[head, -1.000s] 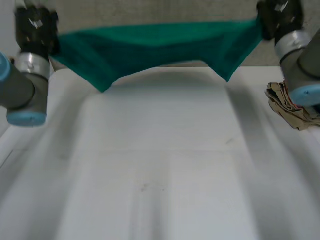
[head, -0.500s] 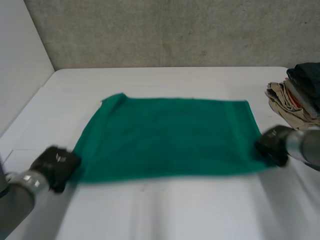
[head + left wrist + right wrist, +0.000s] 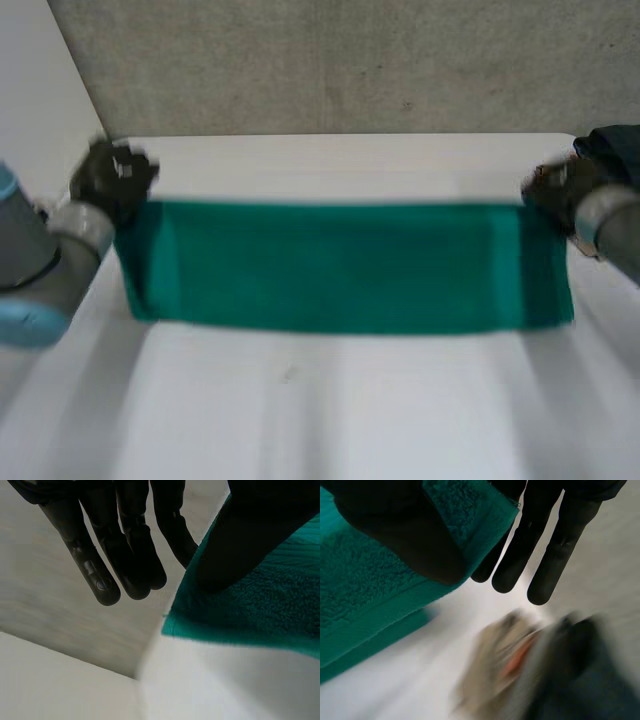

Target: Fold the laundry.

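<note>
Green towel [image 3: 340, 265] now hangs in the air between both robot hands, unfolded. Half a second ago it lay spread in a single layer with both robot hands at its near corners. Those corners have since been lifted off the worktop. Judgement: no fold is made yet and the corners stay held; at least one crosswise fold is still to come.

The left robot hand [image 3: 112, 180] is at the upper left corner and the right robot hand [image 3: 560, 190] at the upper right corner.

The head view gives the outline: the towel hanging above the worktop. It does not show the grip.

The wrist views do. On the left, the thumb [image 3: 250, 530] bears on the cloth at the corner with straight fingers [image 3: 100, 575] on the other side, so the corner is pinched. On the right, the corner is likewise held between thumb and straight fingers, and a single layer hangs from the hand, its lower part showing beneath.

The right wrist view also shows a pile of clothes [image 3: 530, 670] near that corner, apart from the towel.
</note>
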Motion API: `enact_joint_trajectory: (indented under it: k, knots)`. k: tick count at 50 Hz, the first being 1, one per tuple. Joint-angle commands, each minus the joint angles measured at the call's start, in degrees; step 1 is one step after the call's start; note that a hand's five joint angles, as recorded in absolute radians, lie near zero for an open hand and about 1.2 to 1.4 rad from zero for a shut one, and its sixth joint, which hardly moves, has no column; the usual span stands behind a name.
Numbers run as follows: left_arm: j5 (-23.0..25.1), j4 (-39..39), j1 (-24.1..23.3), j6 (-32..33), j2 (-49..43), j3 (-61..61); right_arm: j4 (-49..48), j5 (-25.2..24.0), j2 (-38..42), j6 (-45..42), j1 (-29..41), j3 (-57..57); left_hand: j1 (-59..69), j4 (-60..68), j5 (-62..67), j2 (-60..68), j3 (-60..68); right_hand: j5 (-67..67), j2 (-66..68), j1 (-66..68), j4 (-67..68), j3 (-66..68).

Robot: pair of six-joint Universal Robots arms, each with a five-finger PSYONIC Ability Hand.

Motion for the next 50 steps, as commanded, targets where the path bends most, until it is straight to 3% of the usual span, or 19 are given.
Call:
enact_joint_trajectory:
  k: [1,5,13,31,37,41,45,46,50]
  knots:
    - [-3.53,15.30,-1.38,-10.58,-2.40,22.36,-15.09,1.73,0.61,12.37,3.21,-20.39,13.10,11.19,13.54,11.30,11.57,11.13,12.22,13.97,11.10,11.73]
    - [-5.37,22.02,-0.24,-16.48,-2.05,26.94,-23.10,1.91,-0.18,17.04,3.13,-22.95,13.10,11.19,13.54,11.30,11.57,11.13,12.22,13.97,11.10,11.73]
    - [-6.61,14.57,0.74,-17.90,-3.10,26.18,-23.64,1.91,0.43,17.93,3.21,-23.13,13.10,11.19,13.54,11.30,11.57,11.13,12.22,13.97,11.10,11.73]
    - [6.04,13.60,1.18,-18.34,-6.18,-4.93,-5.90,-1.25,14.32,14.77,4.09,-14.43,13.10,11.19,13.54,11.30,11.57,11.13,12.22,13.97,11.10,11.73]
    - [7.98,11.93,1.00,-16.68,-4.43,-15.65,3.77,-1.16,13.71,10.81,3.48,-8.02,13.10,11.19,13.54,11.30,11.57,11.13,12.22,13.97,11.10,11.73]
    - [7.98,4.21,3.28,-10.36,4.61,-24.44,9.48,-1.34,7.57,7.66,3.30,0.40,13.10,11.19,13.54,11.30,11.57,11.13,12.22,13.97,11.10,11.73]
    - [7.54,-10.98,7.41,-1.40,13.58,-31.39,16.95,-1.25,-4.81,-3.48,-1.17,13.75,13.10,11.19,13.54,11.30,11.57,11.13,12.22,13.97,11.10,11.73]
    - [7.54,-19.28,8.72,2.88,17.08,-33.84,18.10,-1.17,-6.49,-5.78,-2.22,16.13,13.10,11.19,13.54,11.30,11.57,11.13,12.22,13.97,11.10,11.73]
    - [7.89,-35.51,10.67,9.33,22.38,-37.11,22.32,-2.04,-15.62,-18.42,-6.36,27.47,13.10,11.19,13.54,11.30,11.57,11.13,12.22,13.97,11.10,11.73]
